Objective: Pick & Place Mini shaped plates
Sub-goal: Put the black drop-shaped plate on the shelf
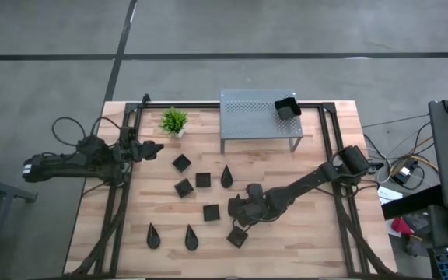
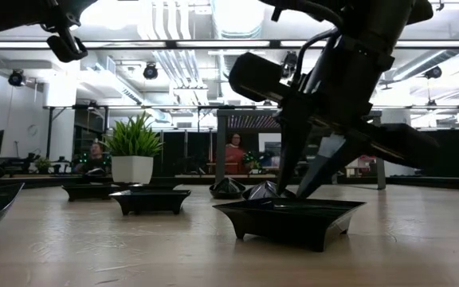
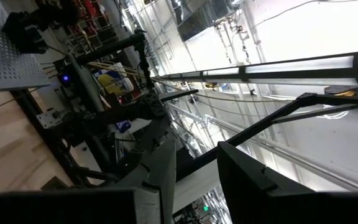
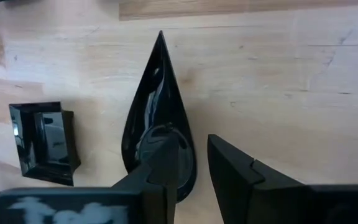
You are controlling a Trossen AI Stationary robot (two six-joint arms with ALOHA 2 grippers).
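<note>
Closest to the low camera sits a square plate (image 2: 289,219) with upturned corners, flat on the wooden table (image 1: 317,225). At the table's left edge the left gripper (image 1: 155,149) hangs above the wood, pointing toward the middle; its fingers (image 3: 160,180) stand apart with nothing between them. Just beyond its tip is a small green potted plant (image 1: 174,120) near the back edge. Mini shaped plates are scattered over the table's middle: two teardrop plates (image 1: 152,235) (image 1: 190,237) lie side by side toward the front, four square ones (image 1: 181,162) (image 1: 183,187) (image 1: 203,180) (image 1: 211,211) are clustered behind them, another teardrop (image 1: 226,176) lies just right of that cluster, and one more square (image 1: 237,236) rests near the front. Over this group the right gripper (image 1: 237,210) reaches in from the right. Its wrist view shows a teardrop plate (image 4: 157,106) lying on the wood beside a square plate (image 4: 42,140); one finger (image 4: 160,168) is down inside the teardrop's wide end and the other (image 4: 235,174) is outside its rim, a sliver of table showing between rim and outer finger, so the jaws straddle the rim without pinching it. Further right, at the back, a grey perforated shelf (image 1: 259,117) carries a deeper black dish (image 1: 287,107) on its right end.
</note>
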